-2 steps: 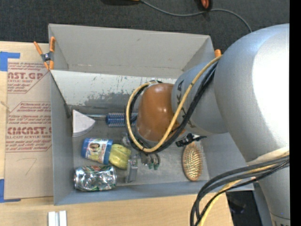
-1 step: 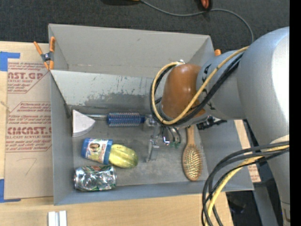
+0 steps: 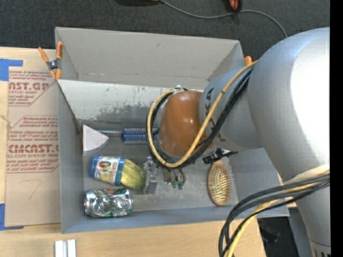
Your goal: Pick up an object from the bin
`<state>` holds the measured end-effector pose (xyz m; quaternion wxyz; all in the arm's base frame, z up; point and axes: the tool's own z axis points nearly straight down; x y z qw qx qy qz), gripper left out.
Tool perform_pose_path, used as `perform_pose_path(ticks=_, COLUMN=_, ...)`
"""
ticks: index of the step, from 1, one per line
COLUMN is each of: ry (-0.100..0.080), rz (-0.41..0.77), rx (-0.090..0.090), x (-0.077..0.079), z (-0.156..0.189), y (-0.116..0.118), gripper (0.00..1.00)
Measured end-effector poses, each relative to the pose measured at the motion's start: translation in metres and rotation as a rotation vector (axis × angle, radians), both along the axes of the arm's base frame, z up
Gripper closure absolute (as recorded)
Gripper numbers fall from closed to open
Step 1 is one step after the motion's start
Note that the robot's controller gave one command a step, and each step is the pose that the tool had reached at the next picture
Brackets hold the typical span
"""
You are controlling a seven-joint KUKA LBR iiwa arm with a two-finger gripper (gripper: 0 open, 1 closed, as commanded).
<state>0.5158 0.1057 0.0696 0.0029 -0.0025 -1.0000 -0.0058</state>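
Toward the front left of the bin [image 3: 68,154], just beside the gripper [image 3: 151,176], whose opening we cannot tell, lies a yellow-green bottle [image 3: 115,171] with a blue label, probably light, smooth, slightly yielding plastic that we would take across its narrower yellow end.

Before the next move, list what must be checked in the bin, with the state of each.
1. Pincer down in the bin, beside the yellow end of the bottle: ok.
2. Bottle lying flat on its side: ok.
3. Hold on the bottle: cannot tell.
4. Crushed can apart from the pincer, nearer the front wall: ok.
5. Wooden brush apart from the pincer, on its other side: ok.
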Motion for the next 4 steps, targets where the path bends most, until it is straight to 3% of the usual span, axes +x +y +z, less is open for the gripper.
perform_pose_path(ticks=2, ry=0.001, rz=0.001, rx=0.0, x=-0.001, z=0.013, y=0.0, gripper=1.0)
perform_pose_path(ticks=3, ry=0.009, rz=0.001, rx=-0.001, x=-0.003, z=0.044, y=0.0, gripper=1.0)
perform_pose_path(ticks=4, ry=0.003, rz=0.002, rx=0.001, x=-0.001, z=0.075, y=0.001, gripper=1.0)
